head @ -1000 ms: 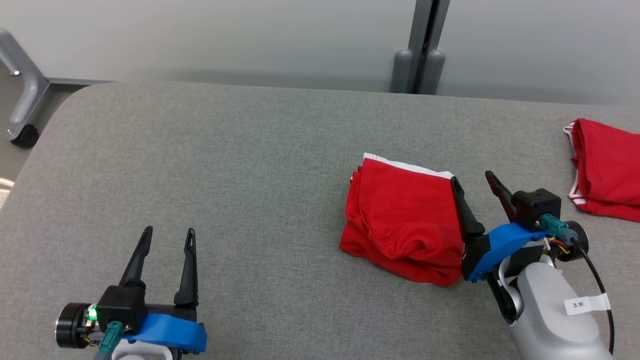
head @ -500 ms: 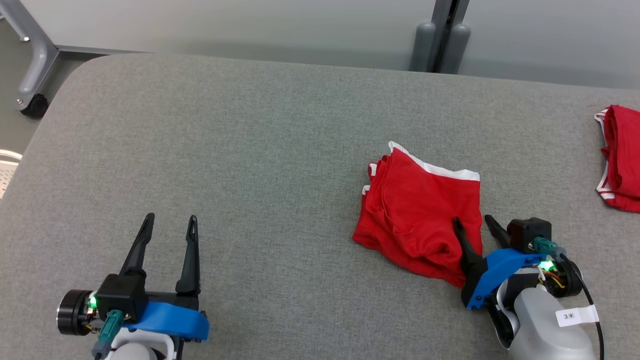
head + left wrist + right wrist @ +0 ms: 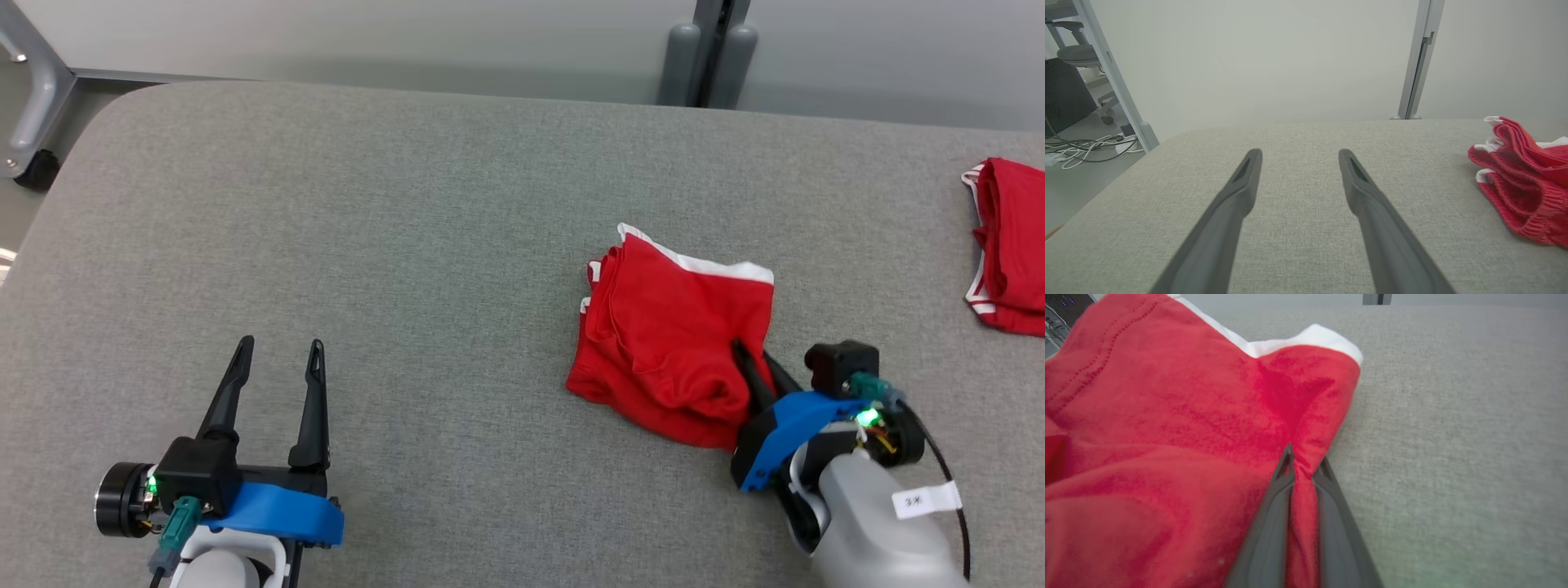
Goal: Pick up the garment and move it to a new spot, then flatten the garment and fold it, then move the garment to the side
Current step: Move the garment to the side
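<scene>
A red garment (image 3: 661, 343) with a white waistband lies folded and rumpled on the grey table (image 3: 408, 245), right of the middle. My right gripper (image 3: 753, 359) is shut on the garment's right edge. In the right wrist view a ridge of red cloth (image 3: 1303, 473) is pinched between the two fingers (image 3: 1274, 514). Over bare table at the lower left my left gripper (image 3: 279, 349) stands open, well away from the garment. The left wrist view has its open fingers (image 3: 1237, 196) and the garment (image 3: 1523, 192) off to the right.
A second red garment (image 3: 1008, 245) lies at the table's right edge. Behind the table stands a pale wall with a grey post (image 3: 709, 49). A metal frame leg with a caster (image 3: 33, 122) is off the table's far left corner.
My right gripper drew in over the garment's right edge and closed on it. The head camera shifted, so the whole picture moved. The left gripper stayed open in place.
</scene>
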### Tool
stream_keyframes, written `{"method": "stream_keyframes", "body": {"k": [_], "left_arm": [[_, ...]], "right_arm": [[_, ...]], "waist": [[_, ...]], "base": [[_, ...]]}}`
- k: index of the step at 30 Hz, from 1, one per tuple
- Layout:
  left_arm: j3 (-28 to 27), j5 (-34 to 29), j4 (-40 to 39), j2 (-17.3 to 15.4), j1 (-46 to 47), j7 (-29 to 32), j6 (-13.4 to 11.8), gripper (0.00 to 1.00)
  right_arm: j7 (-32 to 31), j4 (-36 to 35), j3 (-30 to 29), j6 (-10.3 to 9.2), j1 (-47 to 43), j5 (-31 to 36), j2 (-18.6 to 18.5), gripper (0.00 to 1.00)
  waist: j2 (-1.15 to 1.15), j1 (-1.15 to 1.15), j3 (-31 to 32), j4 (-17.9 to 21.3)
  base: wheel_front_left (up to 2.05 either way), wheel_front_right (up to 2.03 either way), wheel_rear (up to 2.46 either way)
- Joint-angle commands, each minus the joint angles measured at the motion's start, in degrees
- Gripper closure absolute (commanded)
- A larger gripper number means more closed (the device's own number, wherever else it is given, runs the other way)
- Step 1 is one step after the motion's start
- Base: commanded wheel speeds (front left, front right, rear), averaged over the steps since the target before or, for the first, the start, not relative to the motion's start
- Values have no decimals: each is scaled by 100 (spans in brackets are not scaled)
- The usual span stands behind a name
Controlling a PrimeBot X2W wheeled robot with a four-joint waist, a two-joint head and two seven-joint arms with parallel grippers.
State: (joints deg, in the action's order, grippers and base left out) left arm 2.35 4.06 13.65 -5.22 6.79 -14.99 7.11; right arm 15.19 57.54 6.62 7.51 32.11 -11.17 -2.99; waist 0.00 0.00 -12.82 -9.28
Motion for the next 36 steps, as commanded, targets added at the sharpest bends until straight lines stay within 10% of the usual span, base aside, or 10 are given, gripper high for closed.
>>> {"method": "stream_keyframes", "body": {"k": [1,36], "left_arm": [[-13,17,-22,10,39,-25,40,0],[88,-19,-1601,-983,860,-25,41,0]], "right_arm": [[-11,-69,-10,-3,154,46,-122,100],[-536,-743,1463,-2,3292,-686,-3016,100]], "waist": [[0,0,-18,19],[0,0,-2136,2127]], "base": [[0,0,0],[0,0,0]]}}
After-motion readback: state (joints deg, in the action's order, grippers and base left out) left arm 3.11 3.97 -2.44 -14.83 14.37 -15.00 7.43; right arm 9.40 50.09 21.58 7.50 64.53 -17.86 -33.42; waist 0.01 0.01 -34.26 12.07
